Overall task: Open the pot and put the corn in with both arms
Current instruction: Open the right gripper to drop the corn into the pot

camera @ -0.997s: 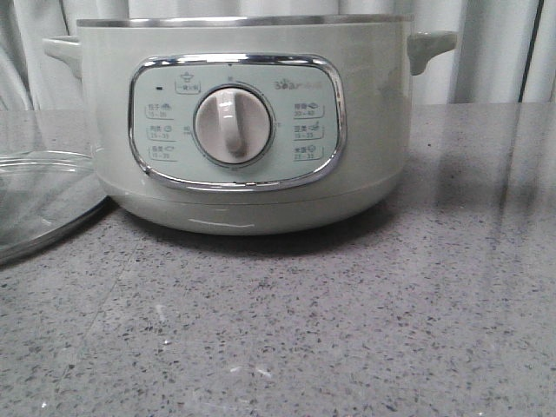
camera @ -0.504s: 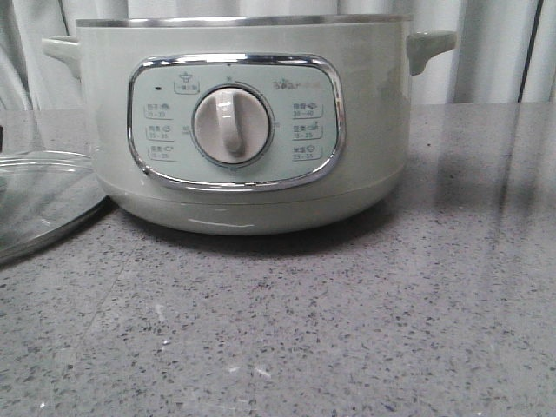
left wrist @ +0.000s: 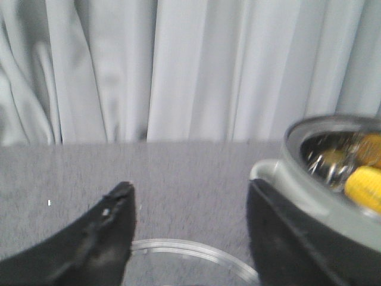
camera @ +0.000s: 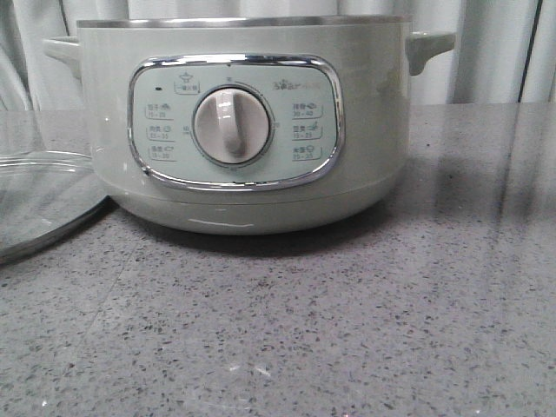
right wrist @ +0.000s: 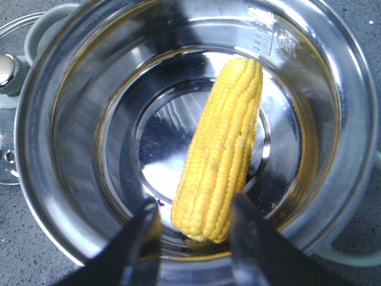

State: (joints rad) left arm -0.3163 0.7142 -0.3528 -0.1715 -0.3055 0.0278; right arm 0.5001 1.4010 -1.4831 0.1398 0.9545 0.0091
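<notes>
The pale sage-green pot (camera: 234, 113) stands open at the middle of the grey table, its dial facing me. In the right wrist view the yellow corn (right wrist: 219, 150) lies on the bottom of the pot's steel bowl (right wrist: 71, 149). My right gripper (right wrist: 193, 217) hangs open above the pot, its fingers apart on either side of the corn's near end and not touching it. My left gripper (left wrist: 189, 202) is open and empty beside the pot (left wrist: 297, 179), over the glass lid (left wrist: 196, 256). The corn (left wrist: 364, 186) shows inside the pot there too.
The glass lid (camera: 39, 200) lies flat on the table to the left of the pot, touching its base. Its steel knob (right wrist: 5, 68) shows in the right wrist view. A pale curtain (camera: 486, 61) hangs behind the table.
A small dark shape at the far left edge half a second ago is gone from the front view. The pot and lid have not moved.
</notes>
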